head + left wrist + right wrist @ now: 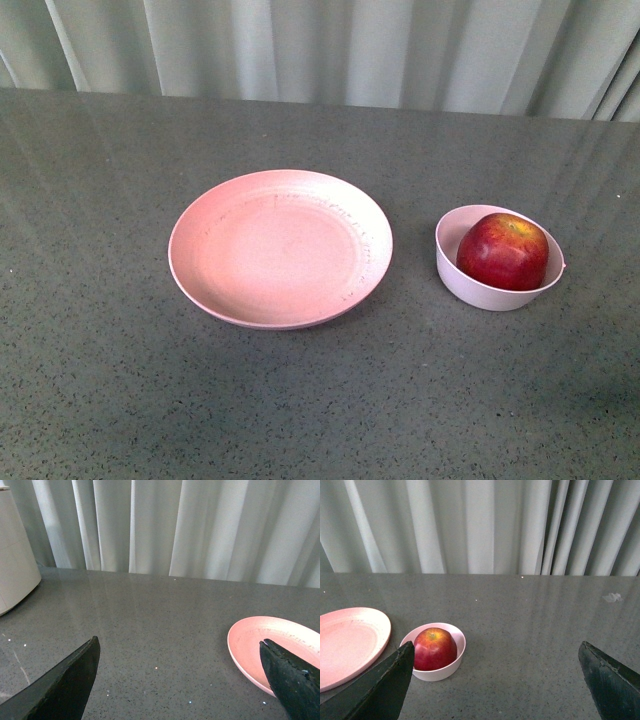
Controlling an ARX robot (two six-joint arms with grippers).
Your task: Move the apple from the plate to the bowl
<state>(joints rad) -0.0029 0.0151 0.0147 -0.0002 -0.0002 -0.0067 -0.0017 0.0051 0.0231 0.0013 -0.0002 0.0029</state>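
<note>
Apple (pixel 503 250), dark red and glossy with a yellow-orange patch at the stem dip, sits inside the small pale bowl (pixel 462 281) and fills most of it. Largest on the grey speckled table (pixel 100 380) is the wide salmon-pink plate (pixel 281 249), with nothing on it; the bowl stands near it but apart. From the right wrist camera, the right pincer (pixel 496 652) is released, its two dark fingers spread wide with nothing between them; bowl and apple lie ahead of it, just past one fingertip (pixel 405 655), with the plate further out on that same side. From the left wrist camera, the left pincer (pixel 180 650) is likewise released and holds nothing; the plate's rim shows behind one fingertip (pixel 272 652). Pale curtains (pixel 175 525) hang behind the table.
</note>
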